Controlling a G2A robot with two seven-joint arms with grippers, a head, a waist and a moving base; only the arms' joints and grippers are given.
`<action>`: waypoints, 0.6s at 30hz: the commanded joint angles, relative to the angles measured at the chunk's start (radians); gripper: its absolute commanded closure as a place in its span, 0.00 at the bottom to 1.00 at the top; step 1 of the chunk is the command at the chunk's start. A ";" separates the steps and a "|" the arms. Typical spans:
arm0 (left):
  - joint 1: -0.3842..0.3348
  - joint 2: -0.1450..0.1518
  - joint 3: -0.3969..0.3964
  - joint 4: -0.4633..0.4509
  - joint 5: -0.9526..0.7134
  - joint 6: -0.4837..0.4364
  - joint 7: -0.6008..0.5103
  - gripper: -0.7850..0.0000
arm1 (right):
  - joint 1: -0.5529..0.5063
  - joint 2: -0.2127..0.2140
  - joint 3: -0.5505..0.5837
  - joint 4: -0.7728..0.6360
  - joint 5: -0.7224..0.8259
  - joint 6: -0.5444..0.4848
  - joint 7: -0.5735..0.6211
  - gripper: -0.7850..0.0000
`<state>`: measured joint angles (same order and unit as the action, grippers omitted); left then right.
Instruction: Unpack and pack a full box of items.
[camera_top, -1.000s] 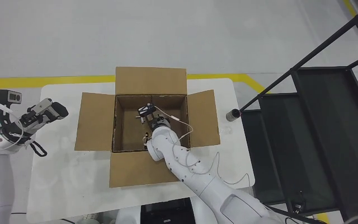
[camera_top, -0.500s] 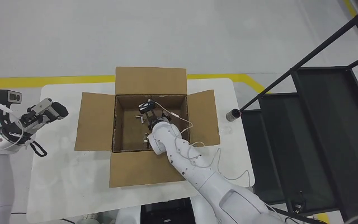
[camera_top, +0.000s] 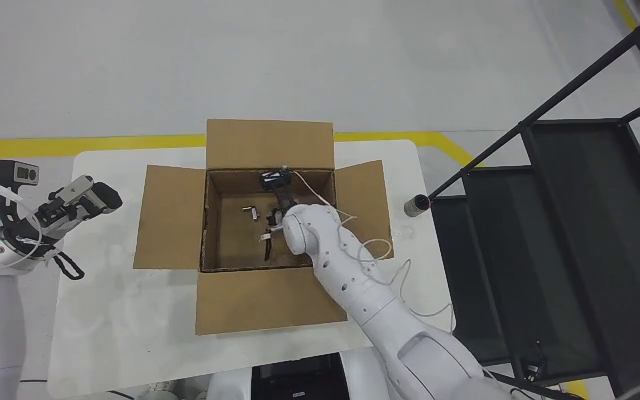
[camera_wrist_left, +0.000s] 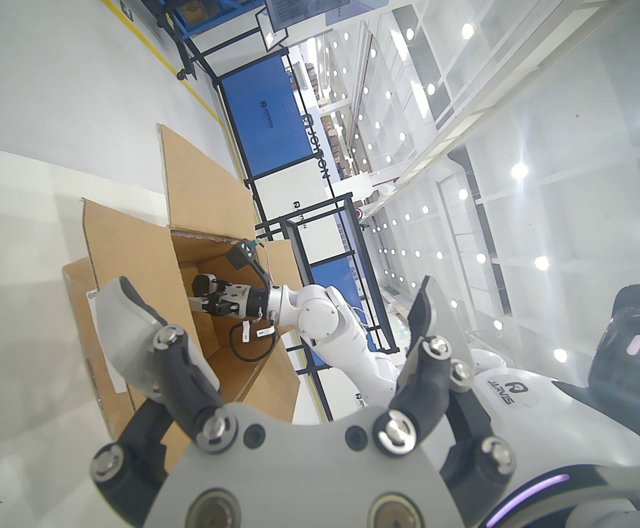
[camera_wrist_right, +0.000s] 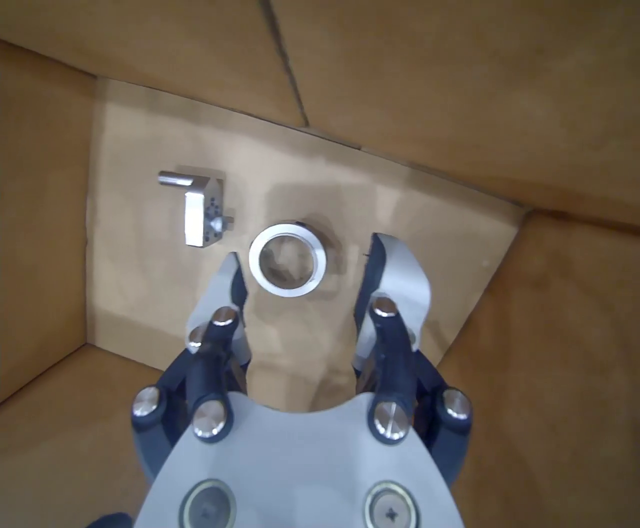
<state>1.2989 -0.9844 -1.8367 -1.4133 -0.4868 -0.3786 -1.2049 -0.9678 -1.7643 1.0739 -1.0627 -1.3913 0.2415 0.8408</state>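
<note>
Two parts, a metal ring (camera_wrist_right: 288, 266) and a bracket (camera_wrist_right: 200, 210), lie in the cardboard box (camera_wrist_right: 450, 100) — unpacking looks unfinished; the right claw (camera_wrist_right: 307, 260) gapes above the ring at mid-frame, and the left claw (camera_wrist_left: 270, 290) is spread wide too.

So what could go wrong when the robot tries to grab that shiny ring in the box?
The ring lies flat and nearer one finger of the open right gripper, so it might get shoved away rather than pinched. The metal bracket lies close beside it, so a finger could bump that. The gripper is also deep inside the cardboard box, so it might scrape a wall.
</note>
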 joint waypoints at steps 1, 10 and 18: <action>0.000 0.000 0.000 0.000 0.000 0.000 0.000 0.00 | 0.009 -0.001 -0.011 0.016 -0.023 0.019 -0.005 0.55; 0.000 0.000 0.000 0.000 0.000 0.000 0.000 0.00 | 0.032 -0.013 -0.035 0.079 -0.001 0.042 -0.010 0.58; 0.000 0.000 0.000 0.000 0.000 0.000 0.000 0.00 | 0.040 -0.020 -0.049 0.118 0.018 0.052 -0.023 0.62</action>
<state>1.2989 -0.9844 -1.8367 -1.4133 -0.4868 -0.3786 -1.2049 -0.9289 -1.7840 1.0267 -0.9497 -1.3743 0.2923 0.8209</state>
